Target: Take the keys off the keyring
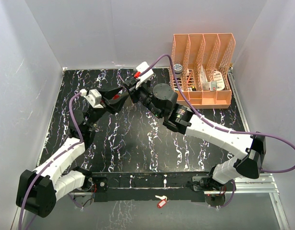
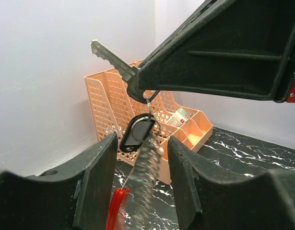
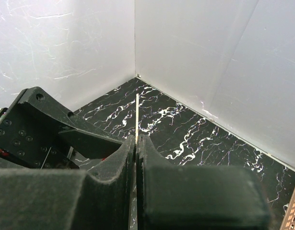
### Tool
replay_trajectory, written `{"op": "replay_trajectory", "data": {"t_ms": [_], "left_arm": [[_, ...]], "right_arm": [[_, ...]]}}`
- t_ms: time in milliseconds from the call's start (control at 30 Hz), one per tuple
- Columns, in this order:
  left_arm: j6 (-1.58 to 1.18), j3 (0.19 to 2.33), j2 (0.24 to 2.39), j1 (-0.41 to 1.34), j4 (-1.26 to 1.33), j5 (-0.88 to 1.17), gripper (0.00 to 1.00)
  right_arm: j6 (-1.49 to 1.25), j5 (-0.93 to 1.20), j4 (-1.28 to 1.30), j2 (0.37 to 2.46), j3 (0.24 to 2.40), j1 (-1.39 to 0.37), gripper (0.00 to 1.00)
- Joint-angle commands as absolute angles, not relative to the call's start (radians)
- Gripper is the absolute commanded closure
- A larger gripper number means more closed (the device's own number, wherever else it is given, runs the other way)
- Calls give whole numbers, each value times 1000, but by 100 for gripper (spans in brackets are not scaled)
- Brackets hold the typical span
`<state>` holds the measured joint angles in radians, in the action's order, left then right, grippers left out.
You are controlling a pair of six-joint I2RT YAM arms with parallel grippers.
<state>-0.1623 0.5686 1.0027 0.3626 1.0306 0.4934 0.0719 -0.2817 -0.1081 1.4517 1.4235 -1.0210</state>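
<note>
My right gripper [image 3: 136, 139] is shut on one key [image 2: 108, 53] of the keys; its toothed blade sticks out to the left past the fingers, and in the right wrist view it shows as a thin edge [image 3: 137, 115]. Below that grip hang a thin wire loop [image 2: 148, 101], a black-headed key [image 2: 136, 133], a blurred silvery key [image 2: 146, 177] and the keyring's red piece [image 2: 117, 207]. My left gripper [image 2: 142, 143] is open, its fingers [image 2: 97, 182] either side of the hanging bunch with a gap on both sides. From above, both grippers meet over the mat's back left [image 1: 123, 93].
An orange desk organizer [image 1: 202, 72] with small items stands at the back right. A lone pale key with a red tag [image 1: 160, 201] lies by the arm bases at the near edge. White walls enclose the black marbled mat [image 1: 137, 143].
</note>
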Motion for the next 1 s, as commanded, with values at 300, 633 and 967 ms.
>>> {"op": "replay_trajectory", "data": {"t_ms": [300, 633, 967], "left_arm": [[-248, 608, 1085, 361, 1176, 566, 56], [-284, 609, 1087, 361, 1241, 565, 55], [-314, 619, 1105, 361, 1253, 578, 86]], "right_arm": [[63, -268, -207, 1404, 1433, -1028, 100], [60, -265, -203, 1399, 1430, -1028, 100], [61, -269, -202, 1398, 1429, -1028, 100]]}}
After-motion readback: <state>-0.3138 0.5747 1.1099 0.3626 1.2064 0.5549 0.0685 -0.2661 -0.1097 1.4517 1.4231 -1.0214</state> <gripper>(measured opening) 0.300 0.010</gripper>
